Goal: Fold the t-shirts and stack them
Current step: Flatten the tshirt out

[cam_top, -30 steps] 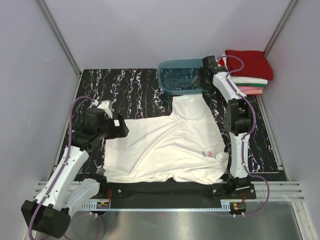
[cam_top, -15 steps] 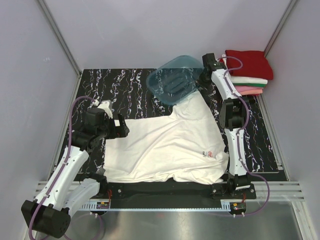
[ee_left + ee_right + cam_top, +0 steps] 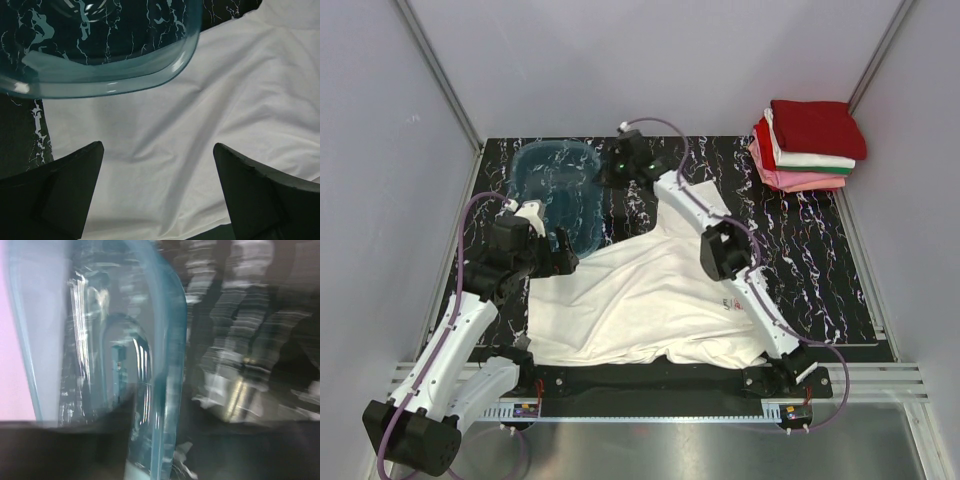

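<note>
A white t-shirt [image 3: 650,300] with a small red logo [image 3: 733,307] lies spread and rumpled on the black marbled table [image 3: 820,260]. A stack of folded tees [image 3: 810,145], dark red on top with white and pink below, sits at the back right. My left gripper [image 3: 563,262] is open over the shirt's left edge; in the left wrist view [image 3: 157,200] its fingers stand wide apart above the white cloth [image 3: 210,115]. My right gripper [image 3: 608,168] reaches across to the back left and is shut on the rim of the teal tub [image 3: 555,195]. The rim [image 3: 167,365] shows blurred in the right wrist view.
The tub's near rim [image 3: 125,75] hangs just beyond my left gripper, over the shirt's left corner. The right arm [image 3: 695,210] stretches diagonally over the shirt's collar end. Grey walls close in the table on three sides.
My right gripper has swung the teal tub from the back right, beside the stack, across to the back left near my left gripper. The left arm has not moved.
</note>
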